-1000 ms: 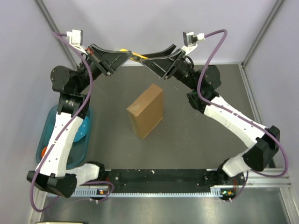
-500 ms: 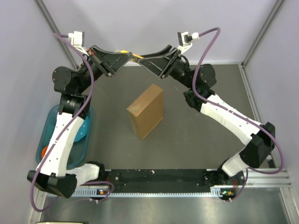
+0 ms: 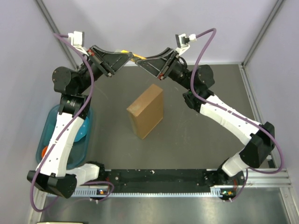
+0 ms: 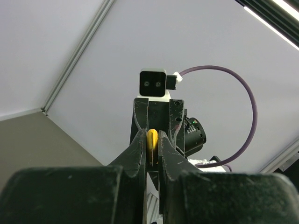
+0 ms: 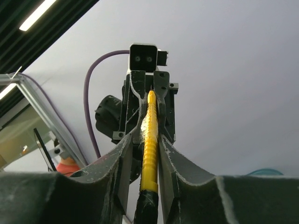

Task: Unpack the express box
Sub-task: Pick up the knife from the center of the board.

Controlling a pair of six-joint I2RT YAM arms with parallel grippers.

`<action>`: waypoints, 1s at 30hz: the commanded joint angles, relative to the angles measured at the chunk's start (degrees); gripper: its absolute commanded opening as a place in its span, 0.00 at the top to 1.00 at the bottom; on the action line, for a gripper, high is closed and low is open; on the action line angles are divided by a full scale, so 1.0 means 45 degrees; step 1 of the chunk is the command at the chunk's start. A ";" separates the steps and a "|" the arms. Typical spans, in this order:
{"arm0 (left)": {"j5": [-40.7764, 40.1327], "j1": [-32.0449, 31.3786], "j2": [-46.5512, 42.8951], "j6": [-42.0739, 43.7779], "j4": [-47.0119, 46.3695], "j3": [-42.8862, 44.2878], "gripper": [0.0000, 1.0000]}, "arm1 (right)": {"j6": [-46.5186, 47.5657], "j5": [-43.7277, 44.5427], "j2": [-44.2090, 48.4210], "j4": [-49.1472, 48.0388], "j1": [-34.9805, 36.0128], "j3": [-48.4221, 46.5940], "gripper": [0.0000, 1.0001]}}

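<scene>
Edge to edge, reading left to right. Finding a teal bin (image 3: pixel 43 140) at the left side of the table (image 3: pixel 196 140), partly under the left arm (image 3: pixel 65 130) and holding something orange that is too hidden to name. Following that arm up and back to the left gripper (image 3: pixel 126 56), hanging raised near the far wall with its fingers clamping together on one end of a yellow knife (image 3: pixel 138 57). Seeing the knife spanning the gap between the two grippers, well above the table. Meeting the right gripper (image 3: pixel 145 61) at the other end, with fingers closing in on both flanks of the ribbed yellow handle in the right wrist view and the knife's dark end lying nearest that camera. Noting the two wrist cameras facing each other along the knife, each showing the opposite gripper head-on. Locating the box (image 3: pixel 145 111) at the middle of the table, nearer than the grippers and below them, standing up on one narrow edge, turned diagonally to the table's sides, plain brown, touching neither gripper. Tracing the right arm (image 3: pixel 229 119) from its gripper down across the right side to its base at the near edge.
</scene>
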State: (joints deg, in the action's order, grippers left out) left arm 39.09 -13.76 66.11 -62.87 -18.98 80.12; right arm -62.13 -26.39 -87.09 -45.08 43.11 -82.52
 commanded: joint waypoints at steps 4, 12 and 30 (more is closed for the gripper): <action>-0.0133 0.0011 -0.0315 0.0143 -0.0625 -0.0108 1.00 | -0.0042 0.0025 0.0173 -0.0510 0.0165 -0.0334 0.81; 0.0199 0.0011 -0.0744 0.0649 -0.0645 -0.0985 0.94 | 0.0972 0.0376 0.0817 0.0699 0.0165 -0.0002 1.00; 0.2564 0.1181 -0.1097 1.0462 0.6537 0.0263 0.10 | 0.6539 0.4938 0.4684 0.9625 -0.0616 0.1247 1.00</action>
State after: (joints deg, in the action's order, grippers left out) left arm 48.71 -10.26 62.35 -32.60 -0.67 78.11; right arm -40.29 -15.11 -67.79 -11.68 40.93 -78.35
